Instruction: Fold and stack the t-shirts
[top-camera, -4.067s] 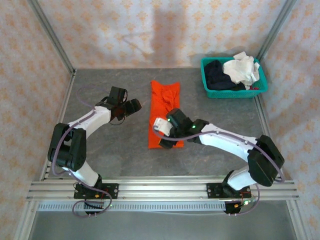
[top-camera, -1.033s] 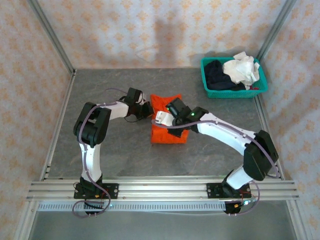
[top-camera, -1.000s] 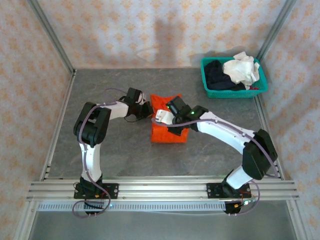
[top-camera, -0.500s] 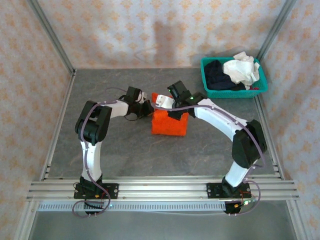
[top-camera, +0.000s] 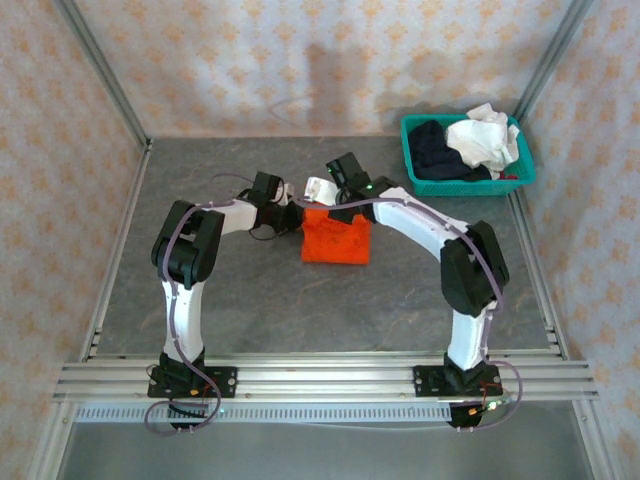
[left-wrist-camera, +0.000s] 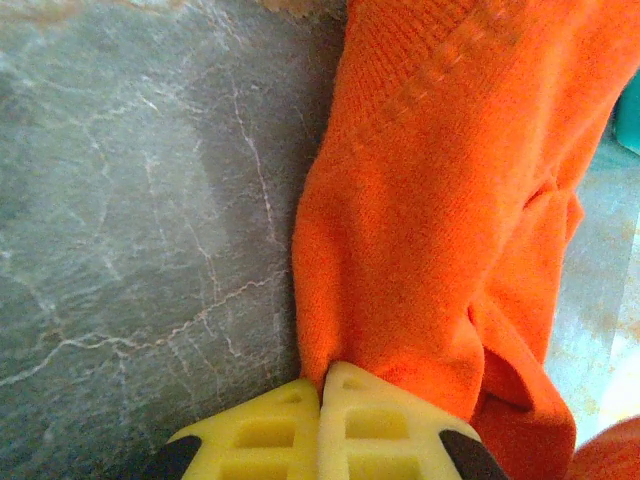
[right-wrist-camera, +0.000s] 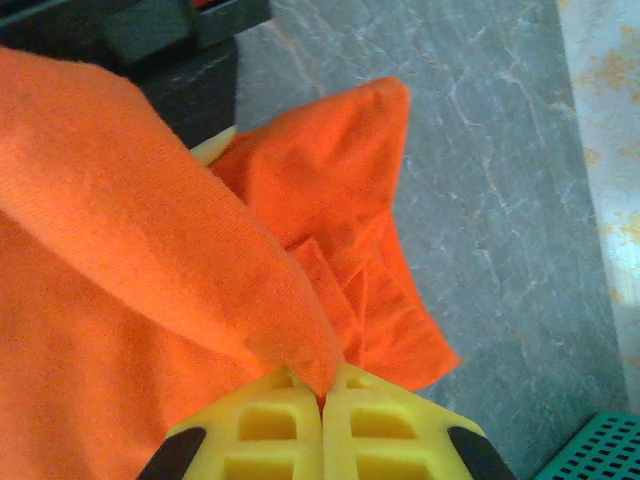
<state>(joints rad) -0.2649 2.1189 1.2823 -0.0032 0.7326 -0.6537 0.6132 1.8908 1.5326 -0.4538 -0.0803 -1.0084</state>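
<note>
**Pinching the orange t-shirt with both grippers**

Holding the orange t-shirt at two spots, I have it bunched into a compact, roughly square bundle on the grey table. It lies well apart from the teal basket, off to the basket's left and a little nearer to my bases.

My left gripper comes at the bundle from the side turned away from the basket. Its yellow fingertips are pressed together, and a thin edge of orange cloth runs down into the seam between them. From that pinch the cloth rises away from the fingers in a thick fold. Bare table lies beside the fold on the side away from the basket.

My right gripper sits at the bundle's far edge, on the basket's side of the left gripper and close to it. Its fingertips are also closed tight, and a fold of the shirt tapers into the line where they meet. Beyond that fold a flatter, pointed flap of the same shirt lies on the table. In the right wrist view the dark body of the left gripper shows past the cloth, and a corner of the basket sits at the lower right.

Inside the basket, a crumpled white t-shirt lies on the right and a navy t-shirt on the left, touching each other.
</note>
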